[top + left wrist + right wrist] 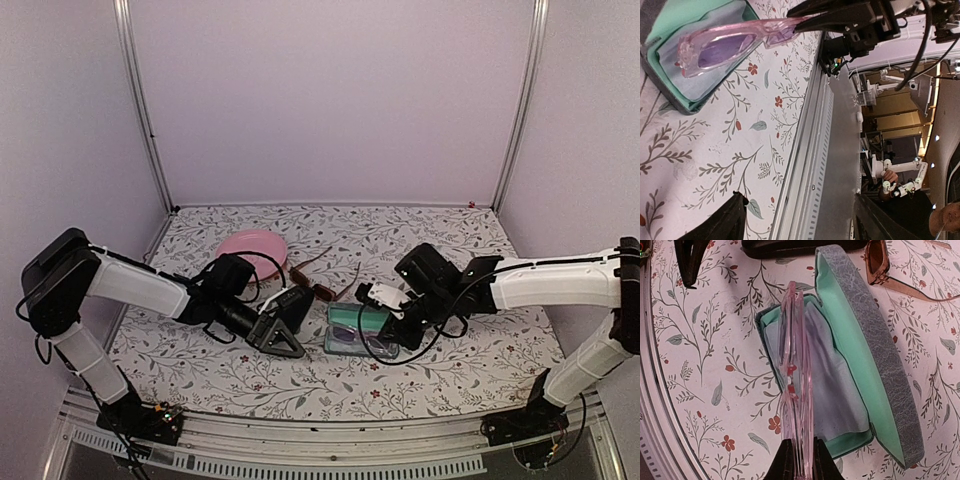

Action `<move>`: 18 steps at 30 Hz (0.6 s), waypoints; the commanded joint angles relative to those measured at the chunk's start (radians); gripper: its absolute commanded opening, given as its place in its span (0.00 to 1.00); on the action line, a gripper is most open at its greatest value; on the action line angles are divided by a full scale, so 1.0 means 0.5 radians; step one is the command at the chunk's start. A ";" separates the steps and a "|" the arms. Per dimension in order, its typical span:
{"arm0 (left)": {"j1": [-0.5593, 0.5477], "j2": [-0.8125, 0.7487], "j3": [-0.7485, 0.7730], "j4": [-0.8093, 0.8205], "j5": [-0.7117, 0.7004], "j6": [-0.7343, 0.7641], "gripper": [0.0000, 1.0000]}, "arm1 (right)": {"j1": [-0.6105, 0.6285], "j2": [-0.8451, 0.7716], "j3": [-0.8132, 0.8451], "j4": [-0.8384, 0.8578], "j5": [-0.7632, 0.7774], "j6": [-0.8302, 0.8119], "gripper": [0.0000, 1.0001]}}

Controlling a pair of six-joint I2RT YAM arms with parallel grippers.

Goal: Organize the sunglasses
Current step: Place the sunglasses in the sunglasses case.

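A pale pink, near-transparent pair of sunglasses [796, 365] is folded and pinched edge-on by my right gripper [800, 462], which is shut on one end of it. It hangs over the front rim of an open grey-blue case [875, 355] with mint lining and a grey cloth [835, 380] inside. From the left wrist view the same pink pair [725, 45] sits just above the case [670, 95]. The reddish-brown sunglasses [318, 288] lie unfolded on the table behind the case. My left gripper [288, 332] hovers open just left of the case, holding nothing.
A black oblong case [800, 247] lies beyond the open case, next to the left gripper's finger [690, 260]. A pink round object [255, 245] sits at the back left. The table's metal front rail [810, 165] runs close in front of the left gripper.
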 commanded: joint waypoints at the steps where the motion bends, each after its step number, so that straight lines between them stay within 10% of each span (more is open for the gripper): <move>1: 0.023 -0.023 -0.002 0.000 0.008 0.032 0.74 | -0.053 0.053 0.066 -0.024 -0.099 -0.054 0.09; 18: 0.024 0.020 0.017 0.022 0.020 0.026 0.74 | -0.111 0.118 0.132 -0.033 -0.152 -0.172 0.09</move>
